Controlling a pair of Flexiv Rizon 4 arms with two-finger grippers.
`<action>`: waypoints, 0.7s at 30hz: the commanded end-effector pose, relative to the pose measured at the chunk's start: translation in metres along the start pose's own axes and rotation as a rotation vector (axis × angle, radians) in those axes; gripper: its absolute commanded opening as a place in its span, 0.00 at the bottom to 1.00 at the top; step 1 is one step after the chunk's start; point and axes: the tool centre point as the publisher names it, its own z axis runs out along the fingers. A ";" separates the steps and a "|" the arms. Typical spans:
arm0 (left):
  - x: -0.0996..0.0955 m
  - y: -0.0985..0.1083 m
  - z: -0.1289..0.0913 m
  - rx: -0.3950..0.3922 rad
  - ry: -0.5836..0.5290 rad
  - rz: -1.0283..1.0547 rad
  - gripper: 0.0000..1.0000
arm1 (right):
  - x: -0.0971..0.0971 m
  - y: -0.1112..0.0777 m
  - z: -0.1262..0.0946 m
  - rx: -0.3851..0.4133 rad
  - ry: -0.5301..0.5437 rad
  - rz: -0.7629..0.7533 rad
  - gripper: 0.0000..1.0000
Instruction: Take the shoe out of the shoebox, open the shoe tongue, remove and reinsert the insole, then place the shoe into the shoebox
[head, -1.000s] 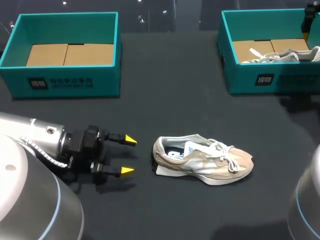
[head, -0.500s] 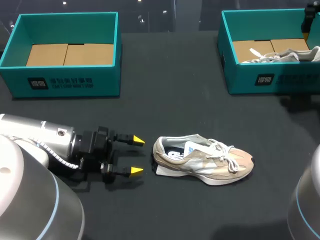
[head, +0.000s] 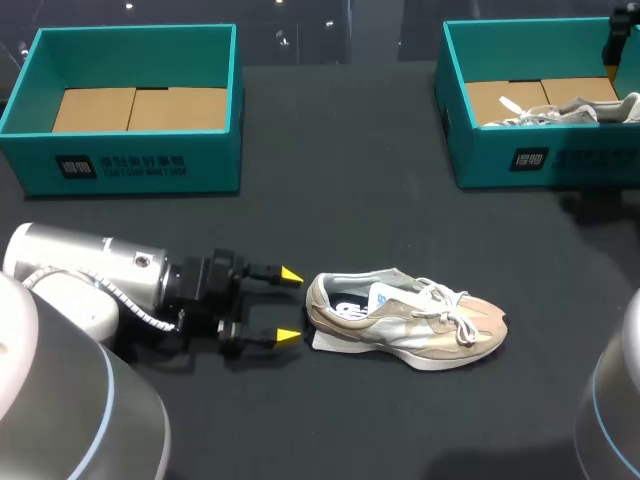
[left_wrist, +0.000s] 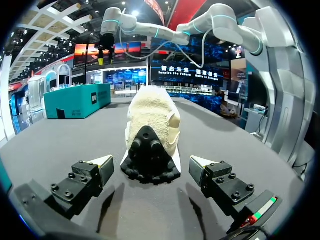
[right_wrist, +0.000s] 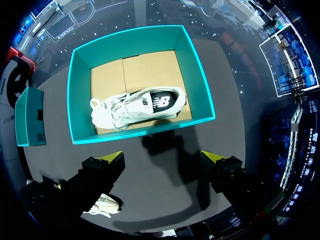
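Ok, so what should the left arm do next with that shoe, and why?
Probably ease the left gripper a little forward so its open fingers straddle the heel, then close. The shoe sits on the table with its heel facing the gripper, and the yellow tips sit just short of it.

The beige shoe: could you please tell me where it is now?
Head view: the beige shoe lies on the table, front middle, its heel just ahead of the left gripper.

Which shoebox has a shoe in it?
The shoebox at the table's right: a white shoe lies inside. The left shoebox shows only its cardboard floor.
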 end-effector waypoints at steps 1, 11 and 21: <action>-0.004 0.001 0.008 0.000 0.011 0.000 1.00 | 0.000 0.000 0.000 0.001 -0.001 -0.001 1.00; 0.001 -0.002 0.020 0.006 0.040 0.004 1.00 | 0.000 0.000 0.000 0.001 -0.001 -0.001 1.00; 0.000 -0.005 0.033 0.014 0.040 0.007 1.00 | 0.000 0.000 0.000 0.001 -0.001 -0.001 1.00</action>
